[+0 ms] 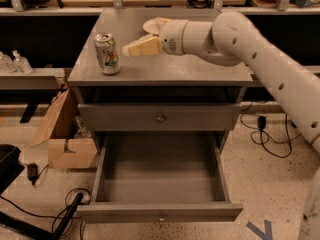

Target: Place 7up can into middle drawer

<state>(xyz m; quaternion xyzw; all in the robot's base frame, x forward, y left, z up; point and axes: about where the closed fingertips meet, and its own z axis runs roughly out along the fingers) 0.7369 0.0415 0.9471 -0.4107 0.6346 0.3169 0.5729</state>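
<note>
The 7up can [107,53] stands upright on the left front of the grey cabinet top [200,71]. It is pale with green and red print and a silver top. My gripper [126,50] reaches in from the right on a white arm and sits just right of the can, a small gap apart, at can height. The middle drawer [160,174] is pulled wide open below, its grey inner tray bare. The shut drawer front with a round knob [160,117] is above it.
A white bowl [151,25] sits at the back of the cabinet top, partly hidden behind my arm. A cardboard box [67,134] and cables lie on the floor left of the cabinet. Benches run behind.
</note>
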